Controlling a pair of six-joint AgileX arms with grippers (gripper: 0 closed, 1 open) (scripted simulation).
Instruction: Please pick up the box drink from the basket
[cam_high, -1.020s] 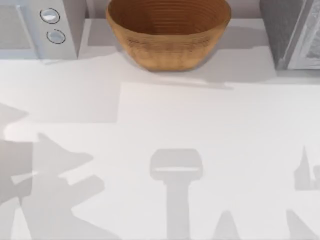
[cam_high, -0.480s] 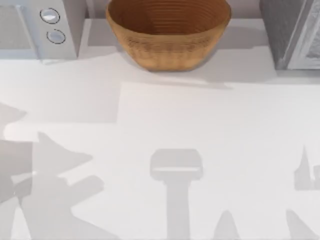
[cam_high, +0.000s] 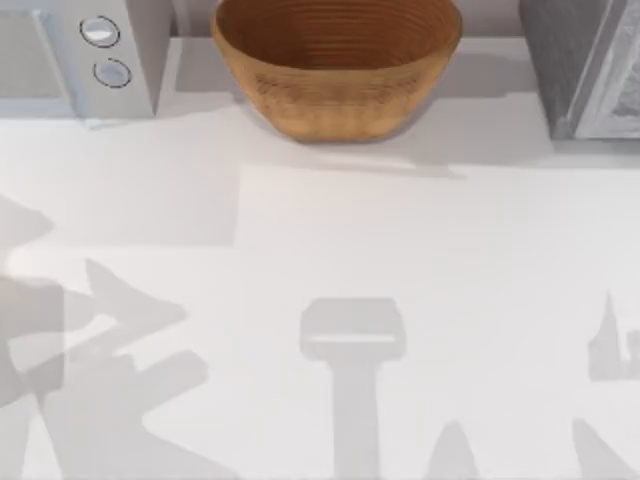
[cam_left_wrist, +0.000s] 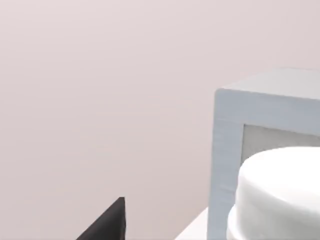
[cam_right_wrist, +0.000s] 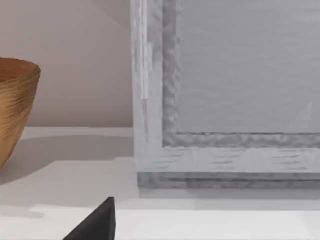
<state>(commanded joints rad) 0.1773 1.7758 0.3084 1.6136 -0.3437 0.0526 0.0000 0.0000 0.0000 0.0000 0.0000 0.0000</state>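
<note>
Basket (cam_high: 336, 95) set at the far edge of the table (cam_high: 400, 250), squeezed between a grey box with two knobs (cam_high: 90, 60) and another grey box (cam_high: 585, 70). Box drink hidden, most likely standing low inside the basket, behind its tall wall, so it cannot tip out.

Left fingers (cam_left_wrist: 107, 225) up high, facing a corner of a grey box, with bare wall beyond. One dark tip to go by, so cannot tell if wide or narrow. Right fingers (cam_right_wrist: 95, 222) low near the table, with the other grey box straight ahead and the basket further off, toward the middle. Same here: cannot tell wide or narrow.

Lots of open table in front of the basket. Tight at both of its sides. Best way in looks like from above, over the rim, then straight down.
</note>
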